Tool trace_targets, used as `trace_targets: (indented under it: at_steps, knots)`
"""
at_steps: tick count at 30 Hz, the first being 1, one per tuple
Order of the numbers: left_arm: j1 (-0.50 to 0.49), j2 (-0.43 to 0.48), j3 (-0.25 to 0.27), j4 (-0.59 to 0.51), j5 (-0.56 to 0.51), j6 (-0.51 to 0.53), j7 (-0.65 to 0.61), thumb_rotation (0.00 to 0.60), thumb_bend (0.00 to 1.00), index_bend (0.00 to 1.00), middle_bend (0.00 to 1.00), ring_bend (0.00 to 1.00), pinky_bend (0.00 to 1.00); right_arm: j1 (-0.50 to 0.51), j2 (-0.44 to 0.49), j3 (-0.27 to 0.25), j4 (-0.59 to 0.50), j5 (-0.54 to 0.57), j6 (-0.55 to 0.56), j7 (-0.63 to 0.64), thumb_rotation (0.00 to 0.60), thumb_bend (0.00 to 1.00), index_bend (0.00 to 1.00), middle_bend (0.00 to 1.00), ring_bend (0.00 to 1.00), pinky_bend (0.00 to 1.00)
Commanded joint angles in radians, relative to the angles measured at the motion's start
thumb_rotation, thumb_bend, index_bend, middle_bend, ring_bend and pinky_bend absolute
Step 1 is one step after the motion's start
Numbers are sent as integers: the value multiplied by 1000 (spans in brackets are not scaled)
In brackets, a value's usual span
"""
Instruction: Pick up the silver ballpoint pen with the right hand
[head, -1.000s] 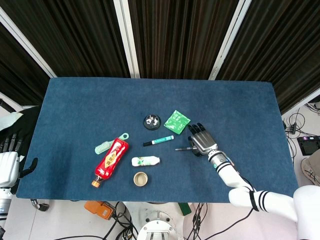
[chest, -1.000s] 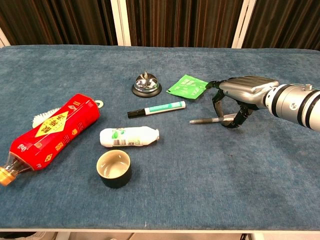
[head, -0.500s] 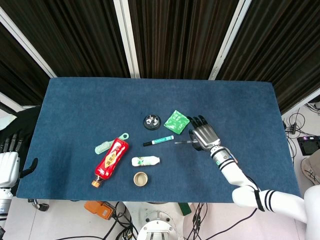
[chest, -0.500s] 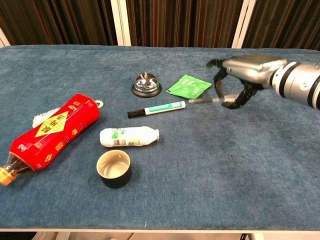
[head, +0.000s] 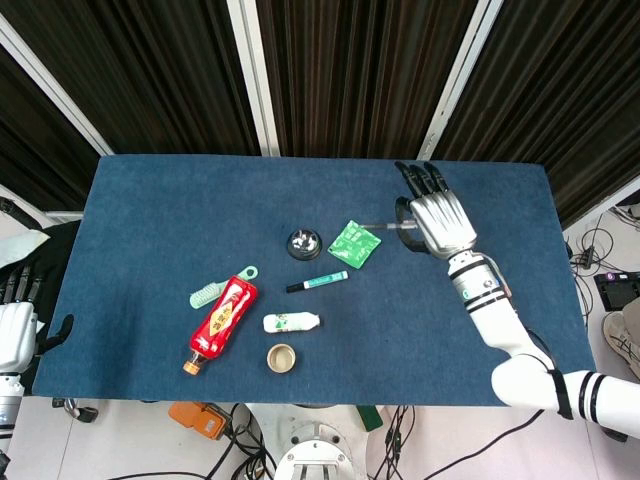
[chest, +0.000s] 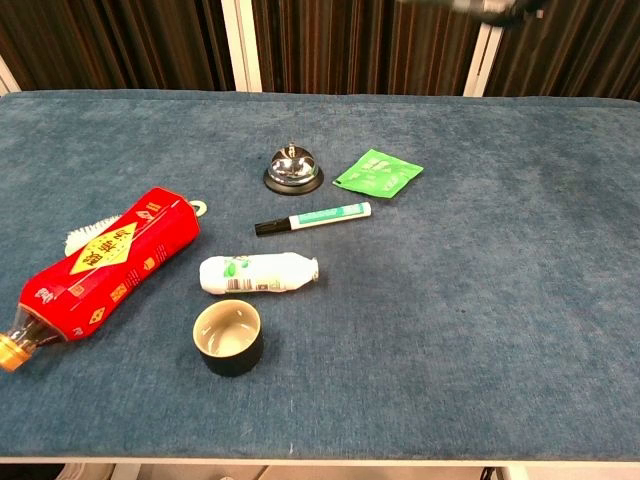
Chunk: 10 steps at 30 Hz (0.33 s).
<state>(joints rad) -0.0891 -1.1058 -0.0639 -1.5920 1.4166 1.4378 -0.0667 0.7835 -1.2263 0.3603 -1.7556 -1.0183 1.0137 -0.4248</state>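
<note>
My right hand (head: 437, 218) is raised well above the blue table (head: 520, 300), over its back right part. It grips the silver ballpoint pen (head: 384, 226), whose free end sticks out level to the left of the fingers. In the chest view only the underside of the right hand (chest: 497, 6) shows at the top edge. My left hand (head: 14, 330) hangs off the table's front left corner, fingers apart and holding nothing.
On the cloth lie a green packet (head: 355, 243), a call bell (head: 304, 242), a green-and-white marker (head: 318, 282), a small white bottle (head: 292, 322), a cup (head: 282, 357), a red bottle (head: 222, 322) and a green brush (head: 208, 293).
The right hand has lifted the pen off the cloth and carried it up and towards the back of the table, nearly out of the chest view. The left hand has not moved.
</note>
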Motion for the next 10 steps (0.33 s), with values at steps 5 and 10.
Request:
trace_targets:
  at_steps: [5,10]
  knots:
    - [-10,-10,-11,18,-19,-18,-10,600,313,138,9,37,141,70,50,62,54,62,-57,39,600,591,710,78,125,64]
    - [-18,-18,-17,25,-35,-34,-9,600,313,138,9,37,141,128,53,84,134,113,-110,50,600,594,715,79,131,65]
